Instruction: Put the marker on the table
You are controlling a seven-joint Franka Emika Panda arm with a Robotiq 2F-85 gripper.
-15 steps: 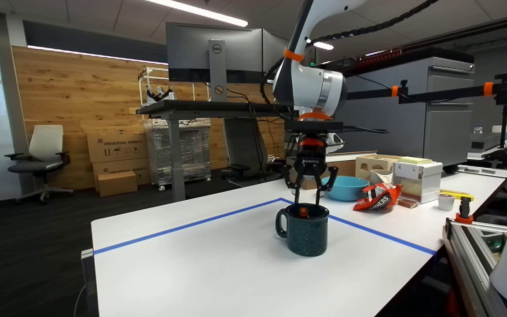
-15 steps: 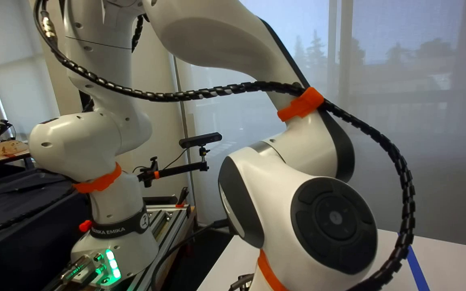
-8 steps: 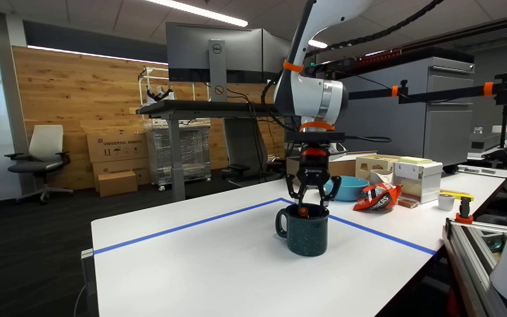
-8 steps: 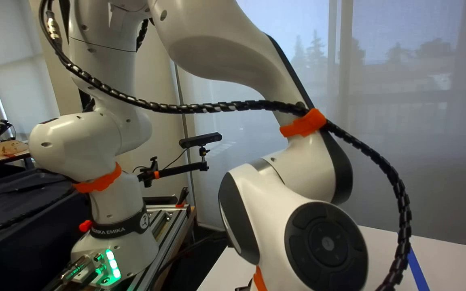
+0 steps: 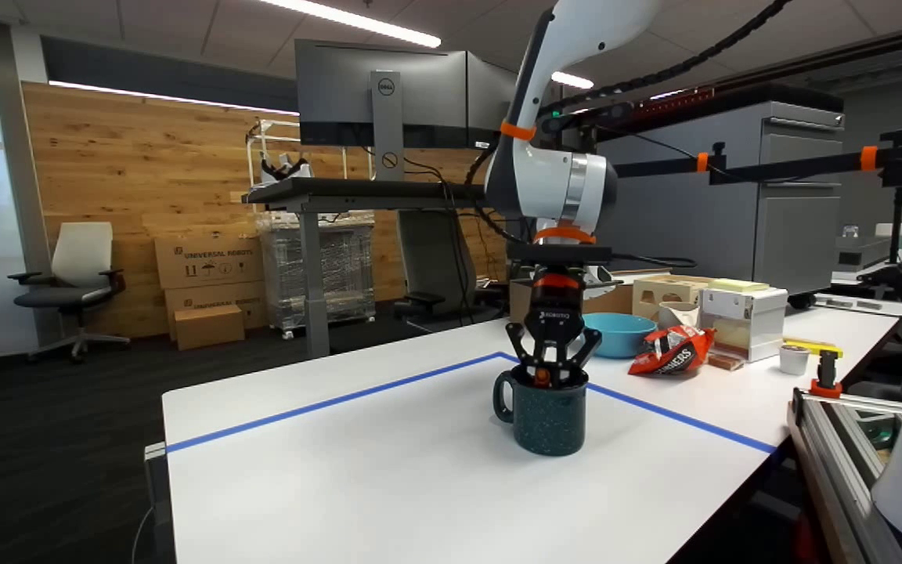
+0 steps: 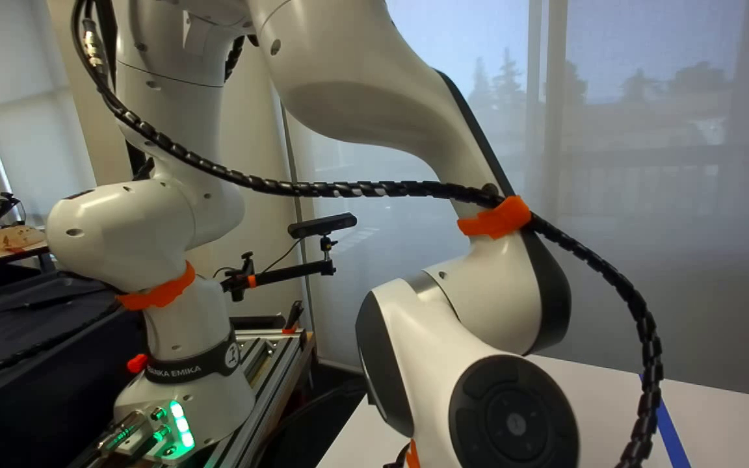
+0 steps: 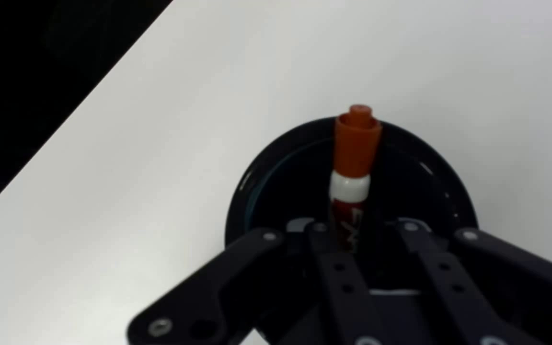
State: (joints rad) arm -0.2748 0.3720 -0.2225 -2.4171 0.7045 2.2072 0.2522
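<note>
One orange-capped marker (image 7: 351, 182) leans steeply in its mug (image 5: 550, 421), inside bench (image 5: 341, 478) edges, between fingers (image 7: 318, 242); whether pinched, I cannot tell.

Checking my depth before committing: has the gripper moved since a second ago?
Yes, downward: in an exterior view, the gripper has dropped relative to the blue bowl, its lettering going from above the bowl's rim to about level with it.

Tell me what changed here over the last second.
The claw came down into the mug, which shifted very slightly to the right in an exterior view. Whether the marker is gripped, I cannot tell. The marker remains in the mug; blue bowl and red bag stayed put.
</note>
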